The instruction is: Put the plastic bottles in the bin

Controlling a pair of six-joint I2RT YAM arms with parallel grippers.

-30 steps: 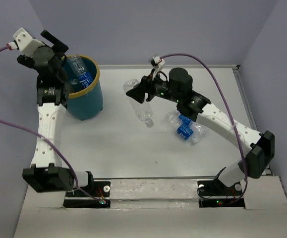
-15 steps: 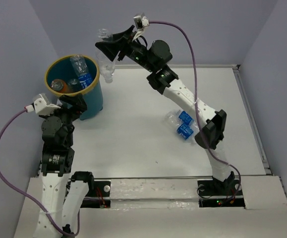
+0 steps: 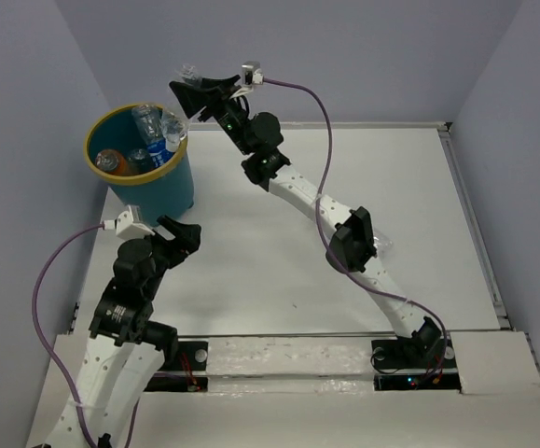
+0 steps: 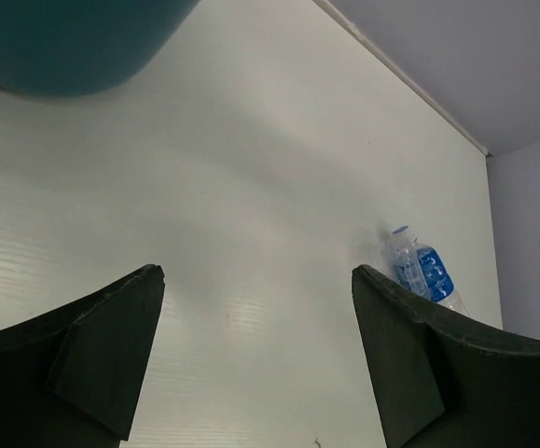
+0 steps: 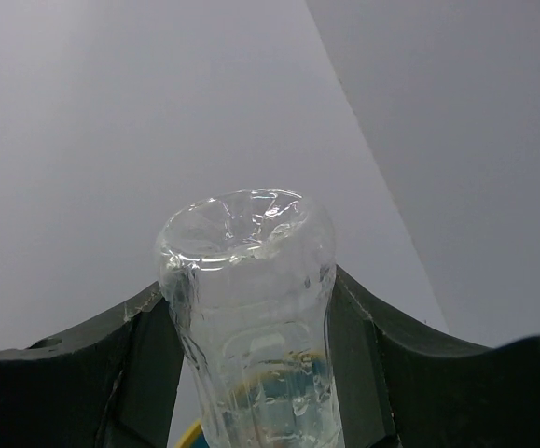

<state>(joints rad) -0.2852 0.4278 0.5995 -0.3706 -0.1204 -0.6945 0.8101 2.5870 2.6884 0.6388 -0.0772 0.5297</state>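
Right gripper (image 3: 187, 93) clasps a clear plastic bottle (image 5: 247, 280), teal bin (image 3: 171, 185) just beneath it; left gripper (image 4: 256, 273) spread wide, empty.

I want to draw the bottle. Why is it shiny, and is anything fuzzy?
Right wrist view: the clear bottle glints white on its ridges, with the grey wall showing through it, clamped in the right gripper. Left wrist view: the near bin looks soft-edged; the far blue-label bottle is sharper.

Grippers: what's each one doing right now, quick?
Left gripper: open, holding nothing.
Right gripper: shut on a clear bottle, by the rim of the bin.
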